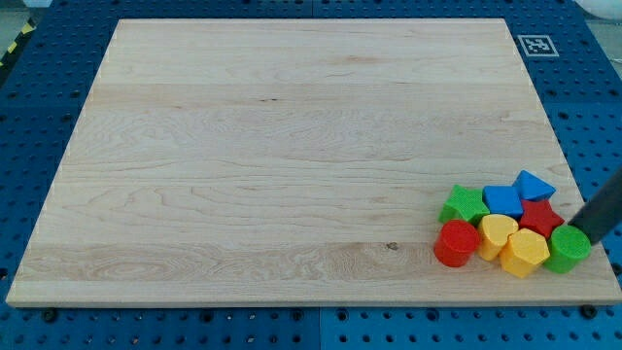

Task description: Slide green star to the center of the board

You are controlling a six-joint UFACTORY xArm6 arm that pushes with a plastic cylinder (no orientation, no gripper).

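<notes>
A wooden surface (292, 156) is seen lying on a blue pegboard (39, 107), and all the blocks are gathered in one tight cluster near the surface's bottom right corner. The green star (464, 205) is taken as the landmark: it sits at the cluster's left edge, far from the middle of the surface, which lies well to its upper left. Just below the green star, touching it, a red cylinder (455, 243) is seen. To the star's right, touching it, a blue block (503, 200) is found, and further right and slightly higher a blue triangle (534, 185). Right of the star and beyond the blue block, a red star (540, 219) is set. Below and to the right of the green star, two yellow blocks lie side by side: a yellow heart (498, 233) and a yellow hexagon (525, 252). Furthest right of the star, a green cylinder (569, 247) is placed. The dark rod is seen entering from the view's right, and my tip (581, 231) rests at the green cylinder's upper edge, well apart from the green star, with the whole cluster between them. No gripper is carried, so no grasp can be reported. A small marker (536, 44) is fixed at the surface's top right corner, far above the star.
</notes>
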